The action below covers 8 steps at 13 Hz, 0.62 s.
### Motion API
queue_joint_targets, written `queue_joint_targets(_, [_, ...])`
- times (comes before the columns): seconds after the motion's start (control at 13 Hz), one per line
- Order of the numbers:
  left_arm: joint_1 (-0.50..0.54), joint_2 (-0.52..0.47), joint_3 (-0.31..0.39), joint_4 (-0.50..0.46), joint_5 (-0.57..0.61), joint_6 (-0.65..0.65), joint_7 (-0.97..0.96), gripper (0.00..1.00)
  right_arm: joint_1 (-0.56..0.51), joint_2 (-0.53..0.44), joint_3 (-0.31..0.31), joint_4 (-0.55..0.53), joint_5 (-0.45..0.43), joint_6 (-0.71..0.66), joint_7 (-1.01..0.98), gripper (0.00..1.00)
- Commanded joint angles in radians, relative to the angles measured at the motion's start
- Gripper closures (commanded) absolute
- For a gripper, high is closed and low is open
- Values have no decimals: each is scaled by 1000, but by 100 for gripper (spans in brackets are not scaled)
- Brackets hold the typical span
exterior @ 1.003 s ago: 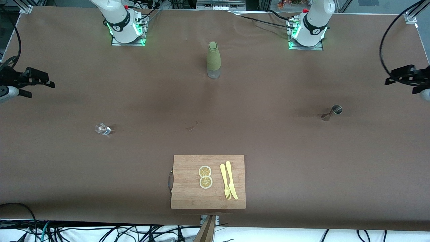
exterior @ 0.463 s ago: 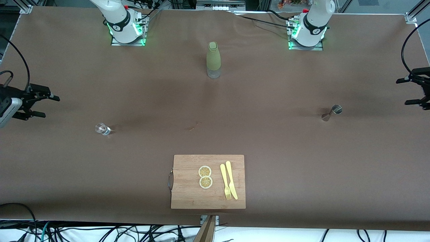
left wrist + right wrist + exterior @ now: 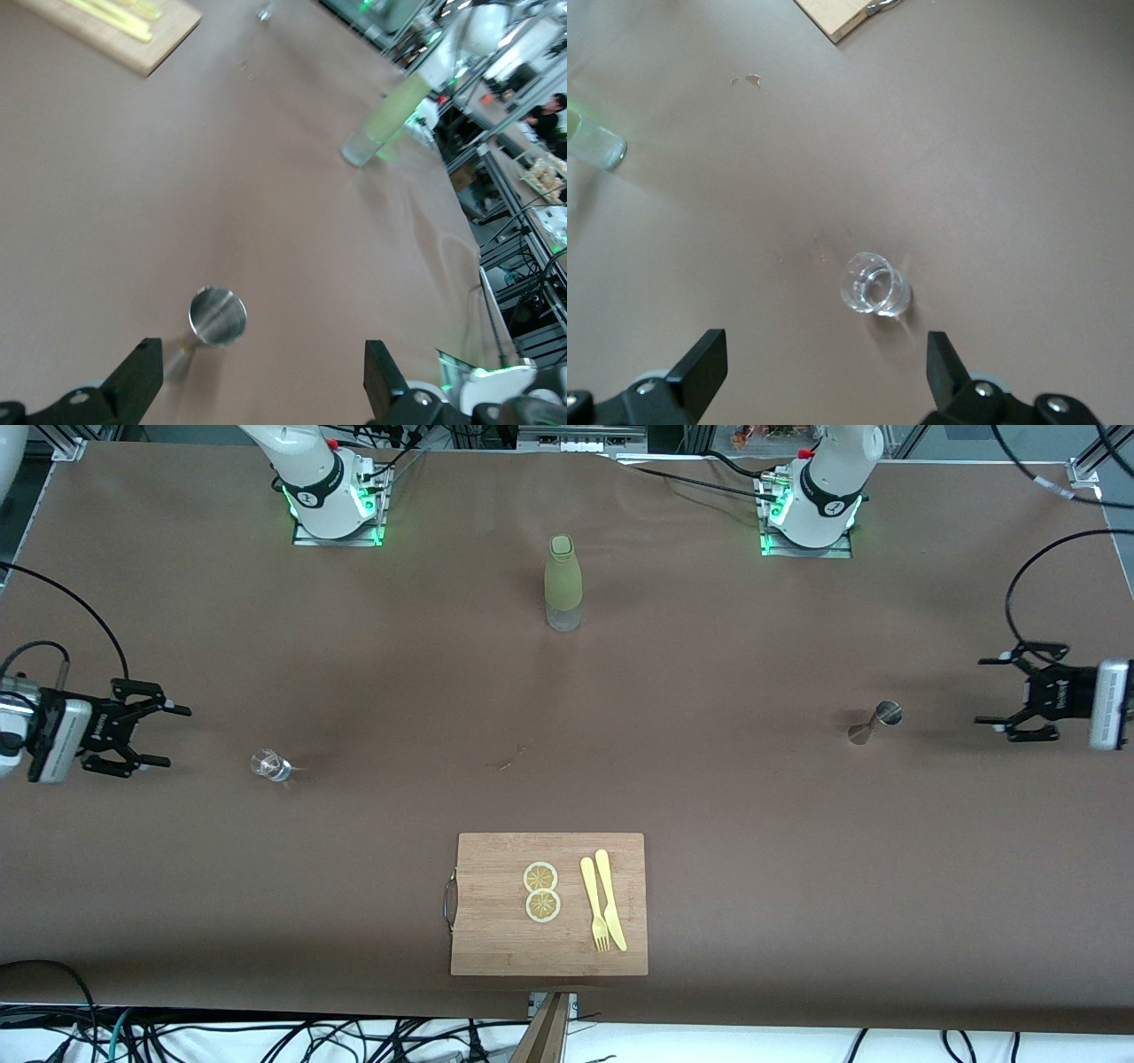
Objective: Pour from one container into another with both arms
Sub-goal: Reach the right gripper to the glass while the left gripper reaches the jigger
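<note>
Jaws apart on both arms, nothing held. Left gripper (image 3: 990, 702) hangs over the table at the left arm's end, fingers pointed at the metal jigger (image 3: 875, 722), which stands upright and well clear of it. Right gripper (image 3: 164, 735) hangs over the right arm's end, aimed at the small clear glass (image 3: 271, 765), near but not touching.

Left wrist view: jigger (image 3: 216, 316) sits between the two fingertips' line of sight, open cup facing up. Right wrist view: glass (image 3: 874, 285) likewise centred between the fingers, upright; contents not discernible.

Handling, judged: jigger is rigid steel, light, smooth and narrow at the waist, so it may slip or tip. Take it at the waist, where the two cones meet. Glass is rigid, fragile, slick and small; grip across the wall at mid-height, gently, to avoid knocking it over.

Other items: green-sleeved bottle (image 3: 563, 583) stands upright between the two bases. Wooden cutting board (image 3: 496, 939) lies nearest the front camera, carrying two lemon slices (image 3: 541, 891) and a yellow fork and knife (image 3: 602, 903).

Status: approach stage, pour not yet begun.
</note>
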Motion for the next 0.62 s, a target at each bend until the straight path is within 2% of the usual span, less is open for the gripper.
queue_joint_targets(0.0, [18,72,2,0,-77,-46,150,0,-38,61,16,9,85,11,-226,0])
queue_joint_targets(0.15, [27,107,2,-3,-90,-49,235,0,-52,97,35,0,116,36,-394,0])
queue_joint_targets(0.31, [39,158,3,-12,-134,-46,337,0,-70,145,51,0,120,36,-460,0])
queue_joint_targets(0.39, [53,191,3,-17,-175,-43,388,0,-108,172,83,0,129,38,-479,0])
queue_joint_targets(0.54, [55,259,5,-17,-237,-42,465,0,-191,241,157,0,207,38,-572,0])
